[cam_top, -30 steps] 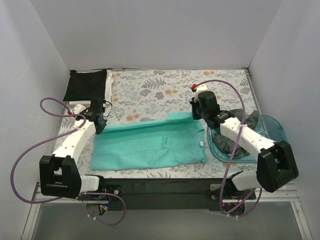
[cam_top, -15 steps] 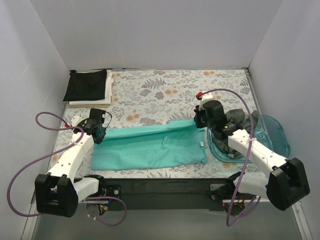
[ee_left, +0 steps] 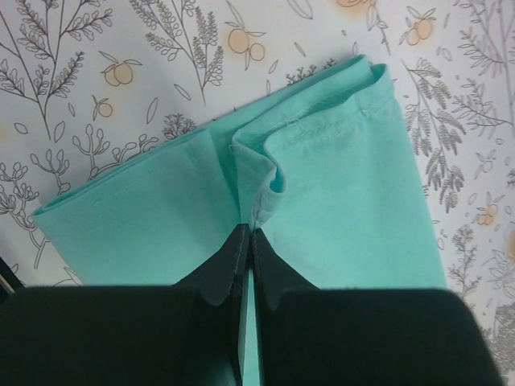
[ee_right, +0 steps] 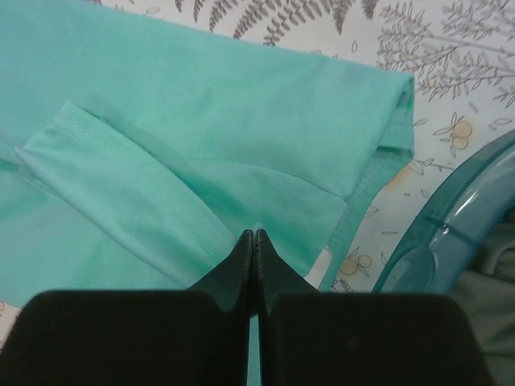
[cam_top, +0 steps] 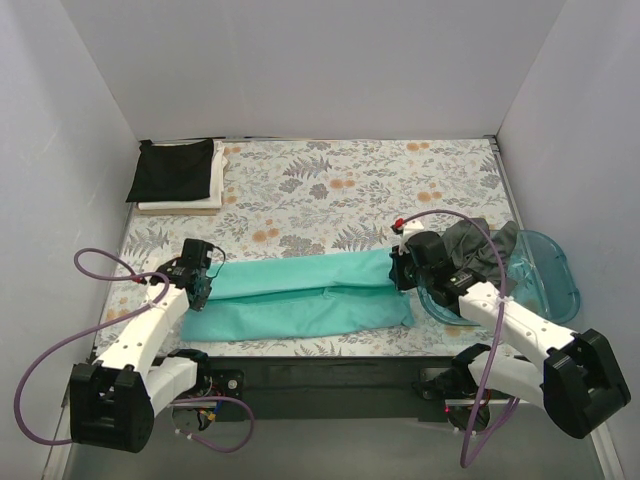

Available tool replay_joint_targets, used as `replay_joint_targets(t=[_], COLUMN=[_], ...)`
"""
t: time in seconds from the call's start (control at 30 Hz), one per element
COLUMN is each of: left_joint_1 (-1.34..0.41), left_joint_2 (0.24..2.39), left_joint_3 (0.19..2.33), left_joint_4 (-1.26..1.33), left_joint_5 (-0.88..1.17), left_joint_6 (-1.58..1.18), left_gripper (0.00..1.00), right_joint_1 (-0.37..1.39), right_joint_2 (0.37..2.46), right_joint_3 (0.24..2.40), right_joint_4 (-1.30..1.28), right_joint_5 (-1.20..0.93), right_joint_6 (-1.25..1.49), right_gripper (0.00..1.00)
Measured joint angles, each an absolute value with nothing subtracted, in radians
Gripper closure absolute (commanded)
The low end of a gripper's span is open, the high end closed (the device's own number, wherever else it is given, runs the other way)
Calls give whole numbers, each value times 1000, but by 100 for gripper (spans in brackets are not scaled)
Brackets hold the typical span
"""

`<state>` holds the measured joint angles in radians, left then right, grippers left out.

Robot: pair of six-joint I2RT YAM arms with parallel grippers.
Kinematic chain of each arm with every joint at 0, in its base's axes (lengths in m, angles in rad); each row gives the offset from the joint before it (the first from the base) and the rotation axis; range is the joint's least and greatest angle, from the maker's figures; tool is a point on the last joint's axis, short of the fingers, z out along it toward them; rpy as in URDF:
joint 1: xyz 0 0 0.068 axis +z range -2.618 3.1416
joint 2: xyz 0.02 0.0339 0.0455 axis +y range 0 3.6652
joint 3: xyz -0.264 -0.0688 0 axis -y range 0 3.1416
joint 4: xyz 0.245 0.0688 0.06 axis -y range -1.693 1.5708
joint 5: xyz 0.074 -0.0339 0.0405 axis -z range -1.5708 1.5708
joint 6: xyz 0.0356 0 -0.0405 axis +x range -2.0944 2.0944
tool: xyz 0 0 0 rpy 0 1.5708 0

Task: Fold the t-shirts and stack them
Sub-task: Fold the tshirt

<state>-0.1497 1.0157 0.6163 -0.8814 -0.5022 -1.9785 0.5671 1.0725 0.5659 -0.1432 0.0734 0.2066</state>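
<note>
Cloth of the teal t-shirt (cam_top: 300, 295) is laid out as a long, narrow band along the near side of the floral tablecloth (cam_top: 330, 190), with its upper layer folded over lengthwise. At the band's left end, the left gripper (cam_top: 199, 297) is closed tight, and a raised fold of the teal fabric is pinched between its fingers. At the right end, the right gripper (cam_top: 398, 279) is likewise clamped shut on the fabric beside a hemmed edge. Just right of that end, a translucent blue tray (cam_top: 565, 272) is set at the table's right edge. A crumpled dark grey t-shirt (cam_top: 475, 245) is held in it and spills over its far rim. In the far left corner, well apart from the grippers, a folded black t-shirt (cam_top: 172, 172) is stacked on a folded white t-shirt (cam_top: 216, 182).
</note>
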Motion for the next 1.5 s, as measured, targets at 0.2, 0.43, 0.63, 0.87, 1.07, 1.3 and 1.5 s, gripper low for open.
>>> replay_joint_targets(t=[0.2,0.43,0.63,0.87,1.07,1.3,1.5], left_joint_1=[-151,-152,-153,-153,-153,-155,-155], left_joint_2=[1017,962,847,773,860,1031,1067], left_joint_3=[576,570,618,683,672,612,556], left_joint_4=[-898,-949,-968,-895,-722,-603,-570], left_joint_5=[-504,-513,-503,-454,-341,-279,-282], left_joint_6=[-1983,-1991,-1993,-1986,-1920,-1865,-1847], left_gripper=[81,36,20,15,14,13,13], right_joint_1=[568,569,572,572,572,572,588], right_joint_2=[1073,1015,879,874,1089,1382,1406], right_joint_3=[495,444,452,544,645,702,679], right_joint_4=[-149,-162,-211,-209,-145,-104,-99], right_joint_5=[45,-29,-83,-192,-278,-350,-423], right_joint_6=[235,266,278,259,237,228,228], right_gripper=[82,47,33,2,2,2,2])
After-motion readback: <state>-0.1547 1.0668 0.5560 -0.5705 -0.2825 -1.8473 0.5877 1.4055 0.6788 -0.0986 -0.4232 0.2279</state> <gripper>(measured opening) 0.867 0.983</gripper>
